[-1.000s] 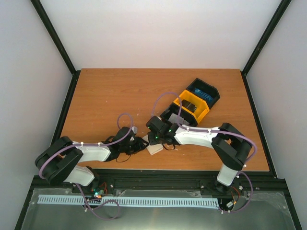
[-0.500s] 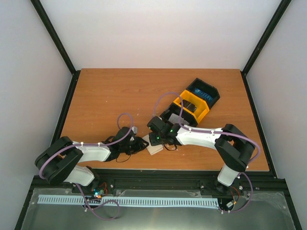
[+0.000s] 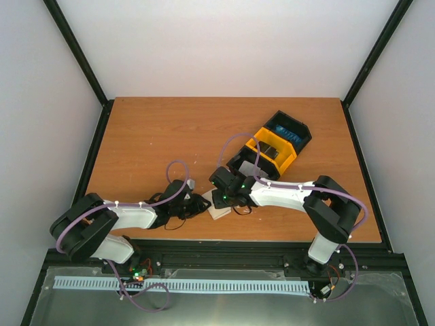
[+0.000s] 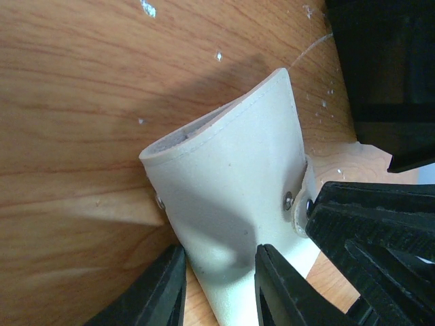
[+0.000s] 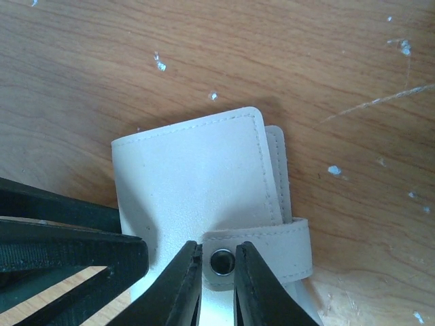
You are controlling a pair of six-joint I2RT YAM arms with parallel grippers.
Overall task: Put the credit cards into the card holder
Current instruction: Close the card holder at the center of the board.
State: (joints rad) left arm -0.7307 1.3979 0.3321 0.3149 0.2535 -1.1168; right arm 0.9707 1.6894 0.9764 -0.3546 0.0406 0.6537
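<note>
Right wrist view: right fingers (image 5: 180, 285) pinch the thin snap strap (image 5: 272, 251) of the cream fold-over card holder (image 5: 190, 176), which lies at the near middle of the wooden tabletop (image 5: 204, 54) with left fingers (image 4: 160, 292) clamped on its edge, so a tug could pull the strap free.

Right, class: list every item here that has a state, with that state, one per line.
card holder: folded over, lying on the table, gripped by both arms.
left end effector: shut on the card holder.
right end effector: shut on its snap strap.
credit cards: lying in the tray.
</note>
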